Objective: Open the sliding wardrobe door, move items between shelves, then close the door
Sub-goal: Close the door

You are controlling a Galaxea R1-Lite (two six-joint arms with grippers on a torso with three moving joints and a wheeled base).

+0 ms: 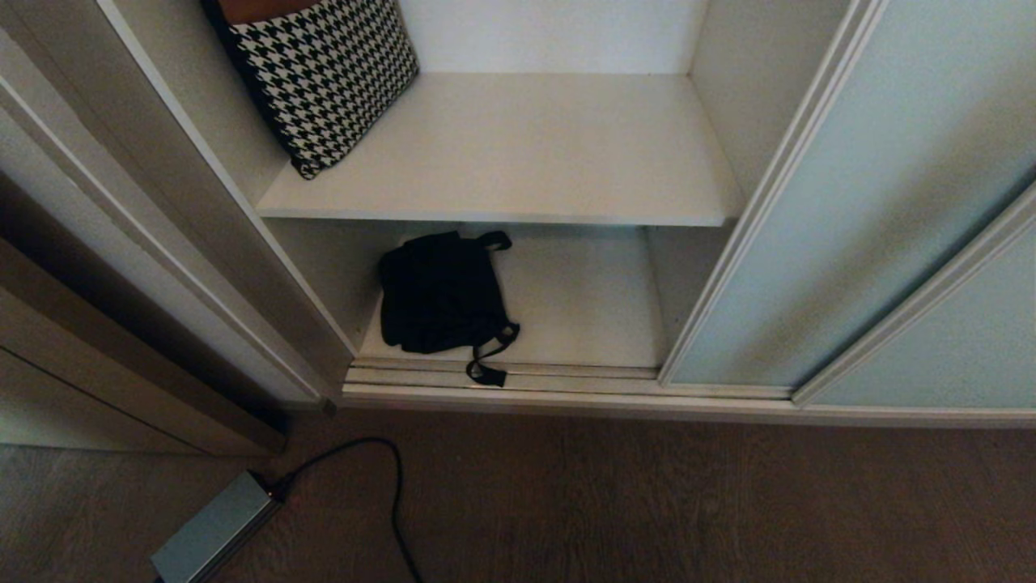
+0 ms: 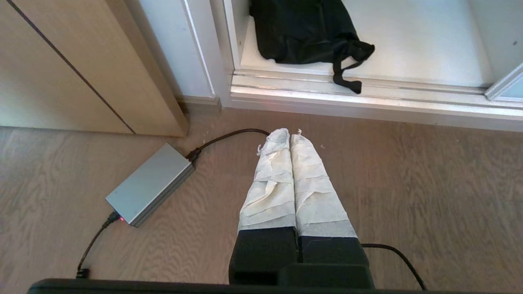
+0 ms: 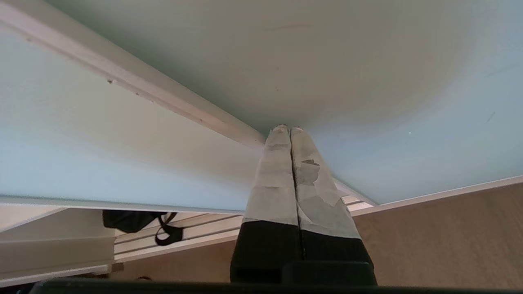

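- I see the wardrobe open on its left part; the sliding door [image 1: 858,219], frosted pale blue-green glass in a slim off-white frame, stands at the right of the opening, with a second glass panel [image 1: 955,340] overlapping it further right.
- The black bag [image 1: 441,291] lies on the lower shelf [image 1: 591,300], toward its left side and near the front edge. One loop strap [image 1: 488,364] hangs forward over the grooved floor track [image 1: 566,376].
- The upper shelf [image 1: 518,154] carries a black-and-white houndstooth cushion [image 1: 324,73], leaning in the left rear corner.
- My right hand [image 3: 287,130] does not appear in the head view. In its wrist view the two taped fingers [image 3: 278,171] are pressed together, closed on nothing, with the tips at or just off the glass of the door, just beside a frame rail [image 3: 143,87]; I cannot tell whether they touch.
- My left hand [image 2: 289,132] is parked low over the wooden floor [image 2: 429,183], fingers closed and empty, pointing toward the track and well apart from the bag.
- A grey metal box [image 2: 150,184] with a black cable [image 2: 229,136] lies on the floor left of the left hand.
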